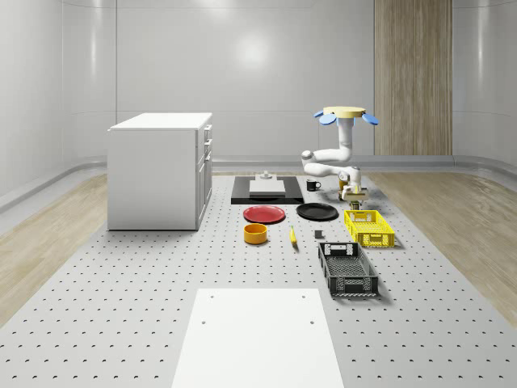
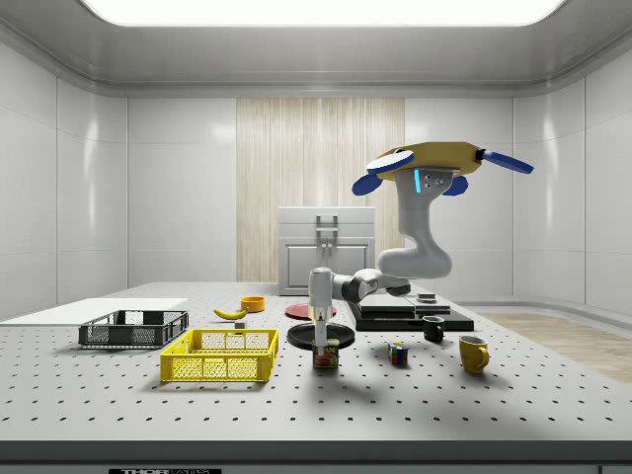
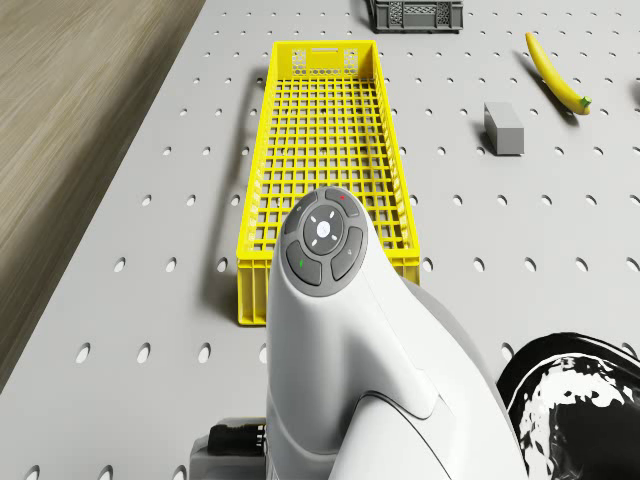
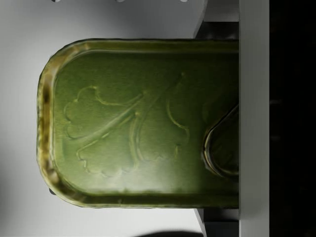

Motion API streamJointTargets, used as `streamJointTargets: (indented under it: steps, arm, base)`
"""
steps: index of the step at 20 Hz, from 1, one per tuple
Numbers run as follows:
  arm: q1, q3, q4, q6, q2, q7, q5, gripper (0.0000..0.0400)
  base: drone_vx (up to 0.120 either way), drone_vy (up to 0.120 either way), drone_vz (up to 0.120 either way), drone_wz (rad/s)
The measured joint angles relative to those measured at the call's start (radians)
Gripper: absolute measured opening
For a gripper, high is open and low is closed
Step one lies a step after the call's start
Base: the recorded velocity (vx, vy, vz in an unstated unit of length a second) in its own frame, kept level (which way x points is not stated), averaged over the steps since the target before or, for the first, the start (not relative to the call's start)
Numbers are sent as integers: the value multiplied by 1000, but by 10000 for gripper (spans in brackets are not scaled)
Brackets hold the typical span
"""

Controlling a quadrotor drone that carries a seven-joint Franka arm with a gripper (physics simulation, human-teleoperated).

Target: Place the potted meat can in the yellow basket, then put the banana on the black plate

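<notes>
We see the robot arm beside the yellow basket point(image 2: 220, 355), its gripper point(image 2: 323, 339) lowered onto the potted meat can point(image 2: 326, 356); the grip's state we cannot tell.

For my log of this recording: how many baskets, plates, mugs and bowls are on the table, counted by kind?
Baskets: 2, the yellow basket and the black basket
Plates: 2, the red plate and the black plate
Mugs: 2, the black mug and the yellow mug
Bowls: 1, the orange bowl
Total: 7
</notes>
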Motion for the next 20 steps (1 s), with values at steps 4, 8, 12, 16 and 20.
streamJointTargets:
  steps: [4, 8, 12, 16, 20]
  arm:
    - [-3, -1, 1, 7, -7, 3, 1, 285]
    - [-4, 17, -4, 3, -13, 0, 17, 288]
    - [-4, 57, -14, -11, -18, 3, 55, 288]
    - [-6, 81, -20, -16, -25, 11, 79, 288]
    - [-8, 93, -22, -14, -33, 15, 92, 288]
  base:
    - [0, 0, 0, 0]
    - [0, 0, 0, 0]
    - [0, 0, 90, 0]
    - [0, 0, 120, 0]
    - [120, 0, 120, 0]
